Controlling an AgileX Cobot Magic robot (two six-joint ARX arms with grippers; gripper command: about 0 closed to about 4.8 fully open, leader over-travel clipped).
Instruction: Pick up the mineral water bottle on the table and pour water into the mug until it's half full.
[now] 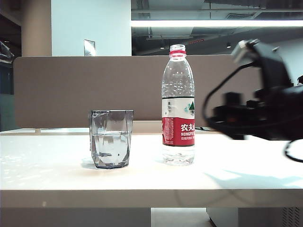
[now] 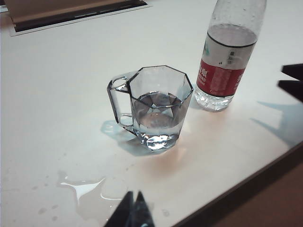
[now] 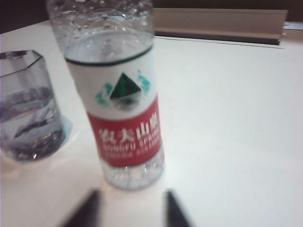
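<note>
Table (image 1: 57, 179): wide, white, flat; it carries everything here, with a small puddle (image 2: 85, 187) near the edge closest to my left arm. Bottle (image 1: 178, 109): tall clear plastic, red-and-white label, red neck ring, no cap that I can see; it stands upright on the table just beside the mug, apart from it, and looks empty in its upper part. I judge it middling heavy, thin-walled and likely to dent under a hard squeeze, with droplets inside the upper wall; the labelled waist should be the best place to take it, low enough to steady the tilt and less slick than bare plastic. Mug (image 1: 111, 138): short, smoky, faceted, with a handle visible from my left wrist; upright, holding water to roughly half its height. I judge it rigid and breakable, so not to be knocked. My right gripper (image 3: 128, 208): spread, holding nothing, its two dark fingertips (image 3: 85, 208) blurred at either side of the bottle's foot but short of it, clear of the plastic; the arm shows blurred at the right of the table. My left gripper (image 2: 132, 210): tips pressed together, empty, hanging above the near edge of the table, near the puddle.
</note>
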